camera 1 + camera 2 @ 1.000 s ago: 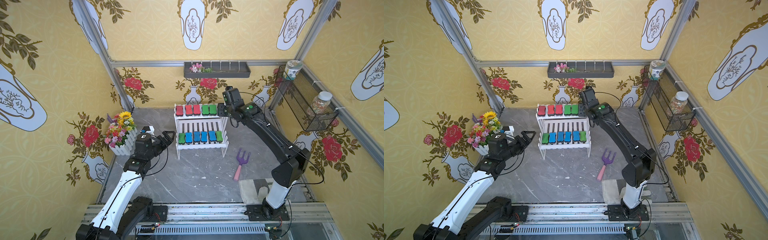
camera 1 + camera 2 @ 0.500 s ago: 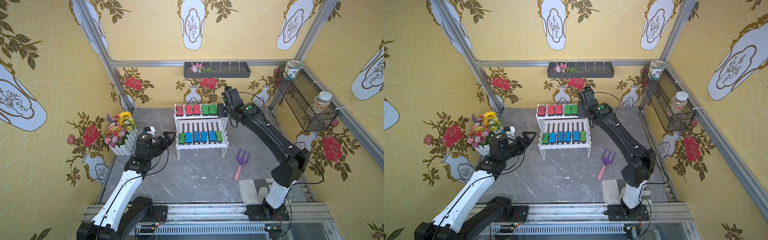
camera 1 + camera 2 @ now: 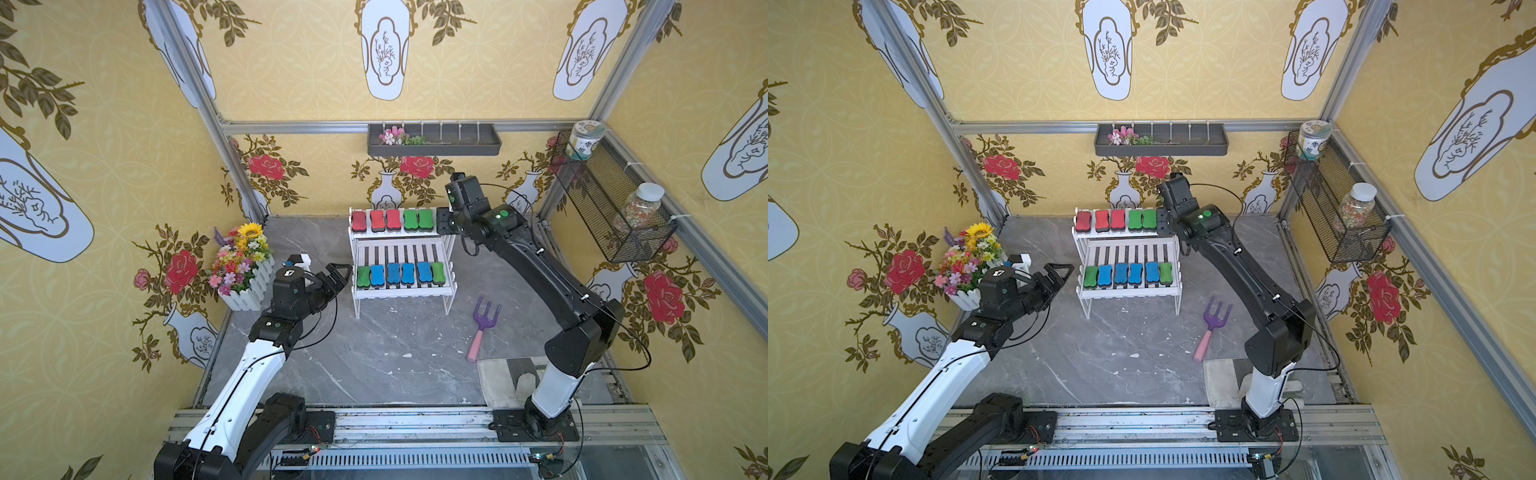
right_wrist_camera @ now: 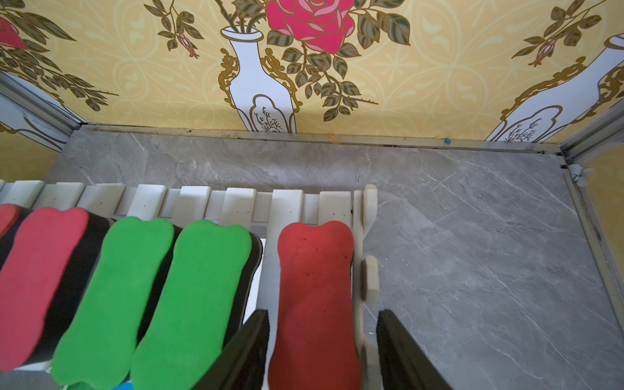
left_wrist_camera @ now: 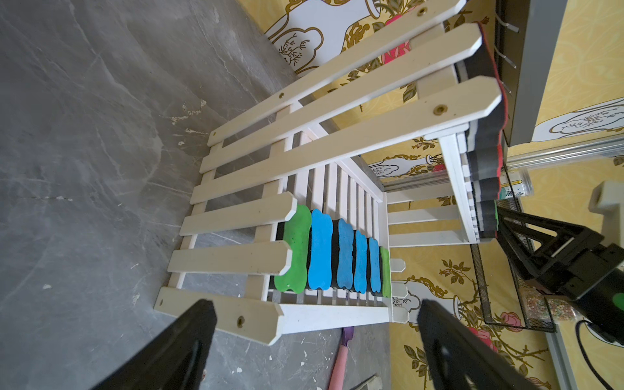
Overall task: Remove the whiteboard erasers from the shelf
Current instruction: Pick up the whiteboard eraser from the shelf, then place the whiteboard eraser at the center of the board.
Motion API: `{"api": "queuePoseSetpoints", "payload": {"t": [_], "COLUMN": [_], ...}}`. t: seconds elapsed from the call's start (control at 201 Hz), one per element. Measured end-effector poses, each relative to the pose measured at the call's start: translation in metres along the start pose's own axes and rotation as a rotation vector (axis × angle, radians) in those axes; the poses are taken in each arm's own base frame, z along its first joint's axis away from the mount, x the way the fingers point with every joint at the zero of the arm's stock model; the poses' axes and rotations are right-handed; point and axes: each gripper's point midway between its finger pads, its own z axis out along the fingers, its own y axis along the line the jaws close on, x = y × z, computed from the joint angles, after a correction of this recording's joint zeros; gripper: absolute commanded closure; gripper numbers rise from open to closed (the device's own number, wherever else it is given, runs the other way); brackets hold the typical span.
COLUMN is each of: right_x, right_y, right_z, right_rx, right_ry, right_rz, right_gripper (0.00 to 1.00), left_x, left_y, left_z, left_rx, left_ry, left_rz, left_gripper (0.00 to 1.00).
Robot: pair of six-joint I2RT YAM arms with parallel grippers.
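I count 12 erasers [image 3: 394, 273] on the white shelf [image 3: 401, 293]. 6 are on the lower tier, green at both ends with 4 blue between, and 6 are on the upper tier. My right gripper [image 4: 324, 314] straddles the red eraser [image 4: 315, 287] at the upper tier's right end, along with the shelf's end slat; I cannot tell whether it pinches. My left gripper [image 5: 315, 305] gapes wide, empty, just beside the lower tier's left end.
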Motion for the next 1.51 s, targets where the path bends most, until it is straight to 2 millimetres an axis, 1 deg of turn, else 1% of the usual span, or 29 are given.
{"api": "queuePoseSetpoints", "payload": {"t": [0.134, 0.324, 0.533, 0.567, 0.717, 0.831, 1.01, 1.1, 1.17, 1.254, 1.319, 1.399, 1.508], "right_x": [0.002, 0.001, 0.000, -0.001, -0.001, -0.007, -0.019, -0.022, -0.021, -0.011, 0.004, 0.028, 0.069], "right_y": [0.000, 0.000, 0.000, 0.004, 0.007, 0.004, 0.007, 0.010, 0.011, 0.014, 0.017, 0.023, 0.029], "right_z": [0.005, 0.007, 0.007, 0.007, 0.004, -0.003, -0.015, -0.028, -0.039, -0.057, -0.070, -0.085, -0.106], "right_rx": [0.006, 0.013, 0.020, 0.001, -0.013, -0.033, -0.082, -0.113, -0.126, -0.156, -0.184, -0.216, -0.257], "right_ry": [0.006, 0.006, 0.001, 0.000, 0.001, -0.013, -0.053, -0.070, -0.083, -0.092, -0.086, -0.071, -0.047], "right_rz": [-0.006, -0.011, -0.016, -0.021, -0.027, -0.013, 0.007, 0.012, 0.018, 0.027, 0.039, 0.034, 0.025], "right_gripper": [0.45, 0.55, 0.57, 0.58, 0.60, 0.60, 0.61, 0.61, 0.61, 0.61, 0.61, 0.61, 0.62], "left_x": [0.000, 0.000, 0.000, 0.001, 0.001, 0.001, 0.001, 0.000, -0.001, -0.002, -0.003, -0.004, -0.002], "left_y": [0.000, 0.001, 0.001, 0.002, 0.002, 0.003, 0.003, 0.002, 0.000, -0.004, -0.007, -0.011, -0.016], "left_z": [0.000, 0.001, 0.001, 0.002, 0.002, 0.003, 0.003, 0.003, 0.001, -0.001, -0.004, -0.007, -0.012], "left_rx": [0.001, 0.004, 0.002, 0.001, 0.000, -0.002, -0.002, 0.000, 0.006, 0.016, 0.026, 0.038, 0.059], "left_ry": [-0.001, -0.003, -0.002, -0.001, 0.001, 0.002, 0.002, 0.001, -0.004, -0.010, -0.017, -0.025, -0.025], "left_rz": [0.000, 0.002, 0.001, 0.001, 0.000, -0.001, -0.001, 0.000, 0.003, 0.007, 0.010, 0.015, 0.023], "left_gripper": [0.01, 0.01, 0.01, 0.00, 0.01, 0.01, 0.01, 0.01, 0.01, 0.01, 0.01, 0.01, 0.01]}}
